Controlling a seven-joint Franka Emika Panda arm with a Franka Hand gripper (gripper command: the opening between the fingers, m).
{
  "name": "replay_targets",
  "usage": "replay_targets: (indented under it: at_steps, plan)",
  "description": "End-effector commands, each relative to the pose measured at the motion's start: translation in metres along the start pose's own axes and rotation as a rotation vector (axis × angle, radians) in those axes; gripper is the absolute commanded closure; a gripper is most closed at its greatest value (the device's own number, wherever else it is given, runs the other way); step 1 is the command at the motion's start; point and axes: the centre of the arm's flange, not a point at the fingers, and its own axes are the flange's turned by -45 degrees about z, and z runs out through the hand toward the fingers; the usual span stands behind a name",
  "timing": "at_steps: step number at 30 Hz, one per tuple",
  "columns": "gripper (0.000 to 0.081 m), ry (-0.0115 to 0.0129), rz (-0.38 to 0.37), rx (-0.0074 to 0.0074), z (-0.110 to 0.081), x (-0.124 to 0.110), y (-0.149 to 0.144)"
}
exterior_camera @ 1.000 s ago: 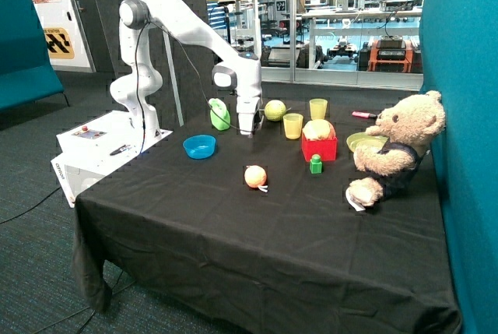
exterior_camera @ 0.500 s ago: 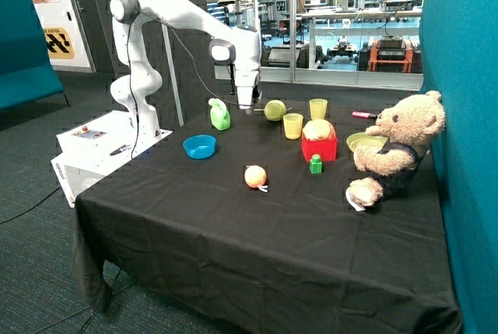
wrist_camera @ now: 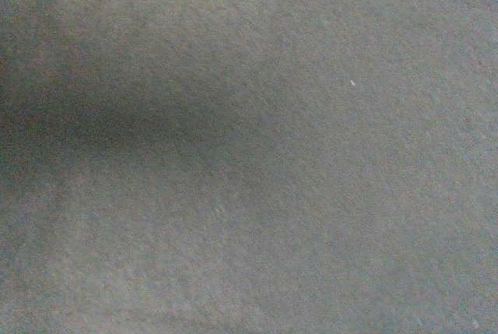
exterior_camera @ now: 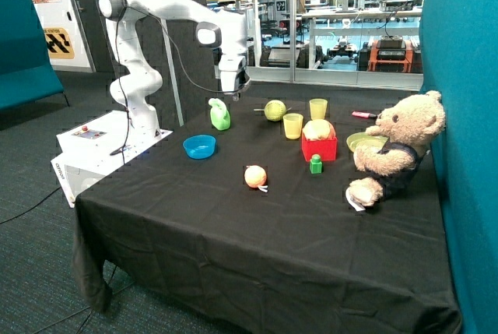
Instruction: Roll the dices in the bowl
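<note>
Room: teal carpet, teal panels at both edges, glass wall at the far side with a yellow band above and workshop benches behind.
Robot base [exterior_camera: 101,143]: white box on the floor, left of the table.
Arm [exterior_camera: 163,15]: white, reaching from the left over the far left part of the table.
Gripper [exterior_camera: 232,94]: raised in the air above the green jug, clear of everything; cannot tell whether wide or narrow.
Surface: table [exterior_camera: 233,233] under a black cloth hanging over the near and left edges; wrist view filled with plain dark cloth [wrist_camera: 249,194] and a soft shadow.
Bowl [exterior_camera: 199,146]: bright blue, on the cloth toward the left, nearer than the jug.
Dices: too small to make out; cannot tell where.
Green jug [exterior_camera: 220,114]: far left, upright.
Peach-coloured fruit [exterior_camera: 255,176]: middle of the cloth, apart from the rest.
Green fruit [exterior_camera: 274,110]: far side, right of the jug.
Yellow cups [exterior_camera: 293,125]: two, near the green fruit.
Red box [exterior_camera: 319,147]: right of the cups, holding a pale fruit.
Green block [exterior_camera: 315,164]: just in front of the red box.
Yellow-green bowl [exterior_camera: 359,142]: beside the bear.
Teddy bear [exterior_camera: 397,151]: seated at the right.
</note>
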Motion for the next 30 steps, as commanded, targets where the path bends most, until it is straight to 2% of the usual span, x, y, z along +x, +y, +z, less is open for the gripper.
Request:
replay_targets:
  at_steps: [1,12,17,18,19,30]
  plan:
    - [0.0808,0.0040,0.079,-0.0010,-0.016,-0.033,0.021]
    - [0.0808,0.0041,0.169,-0.0008,-0.017,-0.072,0.066]
    - [0.0808,0.0041,0.185,-0.0008,-0.014,-0.082,0.079]
    - [0.0808,0.0041,0.214,-0.0007,-0.013,-0.083,0.082]
    - [0.0808,0.0041,0.194,-0.0007,-0.011,-0.085,0.084]
    - [0.0808,0.0041,0.251,-0.0006,0.013,-0.100,0.105]
